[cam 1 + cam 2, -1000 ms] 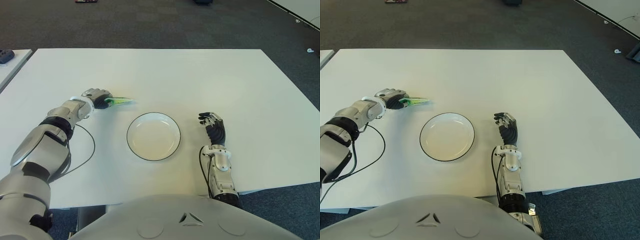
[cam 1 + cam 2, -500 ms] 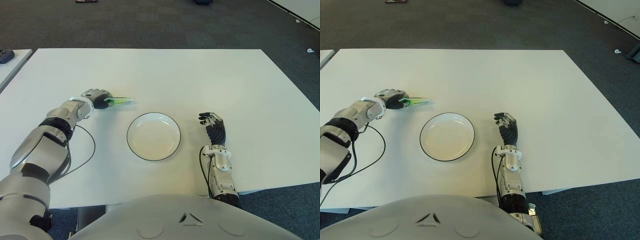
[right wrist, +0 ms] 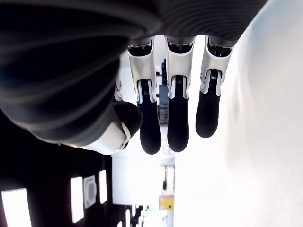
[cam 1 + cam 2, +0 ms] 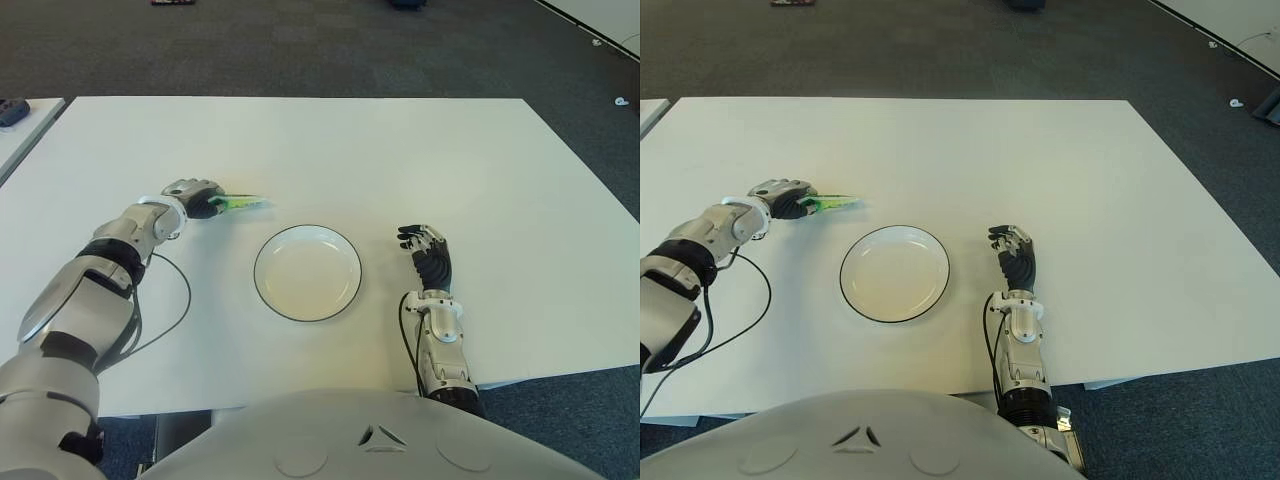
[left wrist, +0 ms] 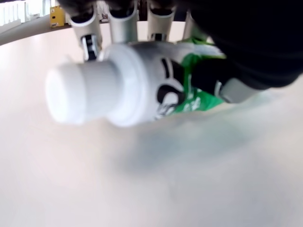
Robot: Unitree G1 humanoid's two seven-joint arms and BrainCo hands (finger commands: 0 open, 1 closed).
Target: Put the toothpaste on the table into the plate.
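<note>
Toothpaste (image 4: 238,203): green tube w/ white cap, held in left hand (image 4: 195,197), fingers wrapped round the cap end. Left wrist view shows the cap (image 5: 78,92) sticking out past the fingers (image 5: 123,19), green body behind it inside the grip. Long axis runs roughly left-right across the counter (image 4: 330,150); flat crimped end points toward robot's right, cap end toward its left inside the hand. Tube low over or on the counter, can't tell if touching. It sits left of & a bit beyond the plate (image 4: 307,272), near its rim but not over it.

Plate: white w/ dark rim, round, nothing in it, roughly centre of the counter. Nothing betw. tube & plate.

Right hand (image 4: 428,255): shows right of the plate, fingers (image 3: 178,118) half curled & loosely apart, holding nothing. Black cable (image 4: 172,300) loops beside the left forearm.
</note>
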